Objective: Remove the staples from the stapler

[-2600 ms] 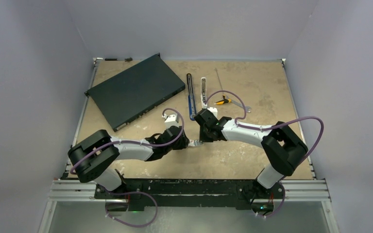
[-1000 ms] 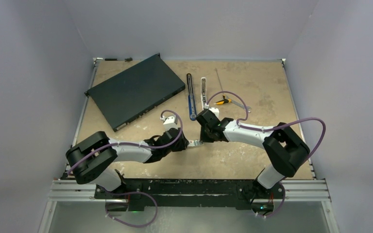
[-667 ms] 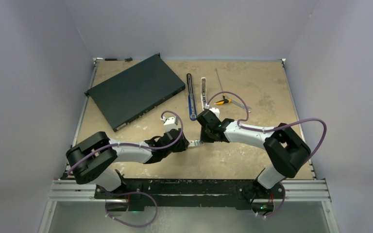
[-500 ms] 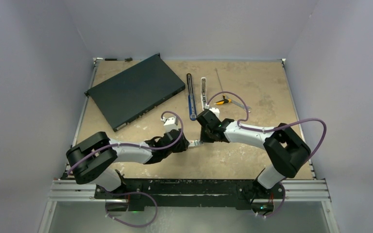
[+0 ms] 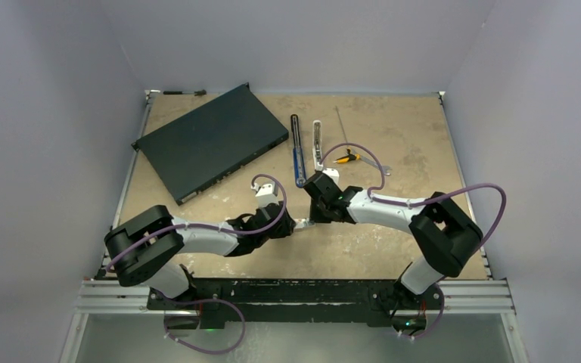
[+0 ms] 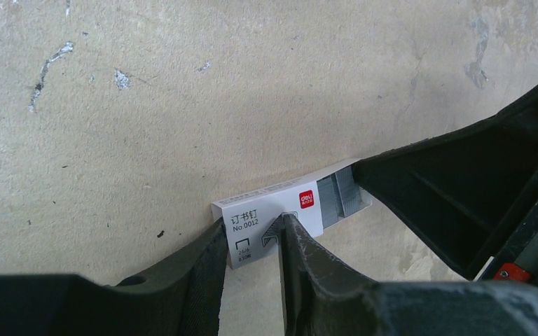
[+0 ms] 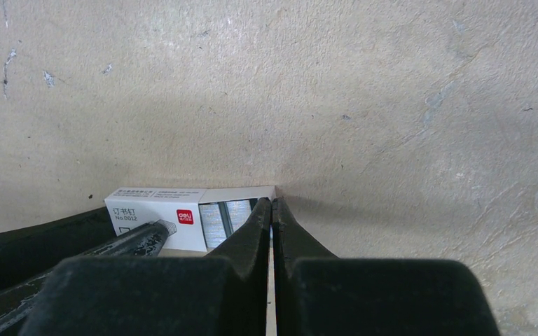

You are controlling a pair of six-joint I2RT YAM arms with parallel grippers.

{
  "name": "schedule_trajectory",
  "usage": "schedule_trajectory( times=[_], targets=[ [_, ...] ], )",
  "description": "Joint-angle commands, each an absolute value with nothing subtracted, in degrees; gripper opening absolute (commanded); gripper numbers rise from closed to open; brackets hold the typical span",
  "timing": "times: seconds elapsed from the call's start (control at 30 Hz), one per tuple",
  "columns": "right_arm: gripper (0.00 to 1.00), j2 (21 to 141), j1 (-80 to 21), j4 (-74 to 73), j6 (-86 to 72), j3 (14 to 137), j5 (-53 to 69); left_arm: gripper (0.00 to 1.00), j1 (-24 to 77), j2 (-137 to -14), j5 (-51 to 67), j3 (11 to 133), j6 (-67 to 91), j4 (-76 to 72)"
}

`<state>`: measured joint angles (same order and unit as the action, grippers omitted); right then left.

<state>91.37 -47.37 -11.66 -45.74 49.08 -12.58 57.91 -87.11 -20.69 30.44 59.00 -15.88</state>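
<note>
Surface [image 5: 408,128]: tan, scuffed; grey walls around
Left pincer [image 6: 251,229]: pinching white box [image 6: 270,208]
Right pincer [image 7: 272,205]: pressed together on box's open end
Staples [image 6: 340,198]: grey strips inside box
Stapler [image 5: 298,165]: split; black-and-blue bar [image 5: 295,134], white-silver bar [image 5: 317,140]; far centre
Progress: seemingly unloaded; boxing remains

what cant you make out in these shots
Top view: whether the black-and-blue bar or white-silver bar is loaded; too small.
Left wrist: whether the left gripper clamps the white box; its fingers cover the contact.
Right wrist: what the right gripper pinches at the box's open end; shut fingertips hide it.
</note>
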Motion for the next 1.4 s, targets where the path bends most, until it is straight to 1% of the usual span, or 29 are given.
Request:
schedule_trajectory(
  times=[0.0, 0.23, 0.33, 0.4, 0.67, 0.8, 0.93, 1.0, 1.23, 1.37],
  targets=[
    [0.0, 92.76, -49.05, -10.03, -46.56, 50.18, -9.96, 0.3, 59.17, -89.19, -18.12, 31.15, 59.76, -14.34],
    [0.0, 90.52, -49.07, -13.58, -47.73, 50.8, -12.04, 0.31, 59.22, -87.21, -21.42, 31.47, 59.47, -10.14],
    [0.09, 88.36, -49.11, -15.18, -47.55, 50.83, -12.15, 0.31, 59.17, -86.11, -23.0, 31.6, 59.19, -8.57],
    [0.12, 87.28, -49.07, -15.93, -47.28, 51.22, -12.7, 0.32, 59.18, -85.91, -23.35, 31.84, 59.02, -8.28],
    [0.16, 83.93, -49.1, -17.23, -46.7, 52.12, -12.88, 0.32, 59.2, -86.27, -23.37, 32.52, 58.76, -8.02],
    [0.16, 83.73, -49.09, -19.76, -46.32, 52.05, -15.28, 0.32, 59.16, -85.2, -24.0, 32.85, 58.43, -6.64],
    [0.12, 83.64, -47.92, -21.76, -45.63, 50.56, -18.0, 0.34, 59.16, -82.97, -24.15, 32.78, 57.31, -5.78],
    [0.12, 83.74, -46.75, -21.75, -44.89, 49.55, -18.32, 0.35, 59.2, -81.98, -23.8, 32.85, 56.75, -5.79],
    [0.12, 86.53, -44.76, -19.15, -41.96, 48.18, -14.81, 0.42, 59.18, -79.7, -24.14, 33.2, 55.93, -4.55],
    [0.12, 88.23, -44.76, -17.38, -41.71, 48.0, -13.06, 0.42, 59.2, -78.52, -25.88, 32.89, 56.16, -2.06]
  ],
)
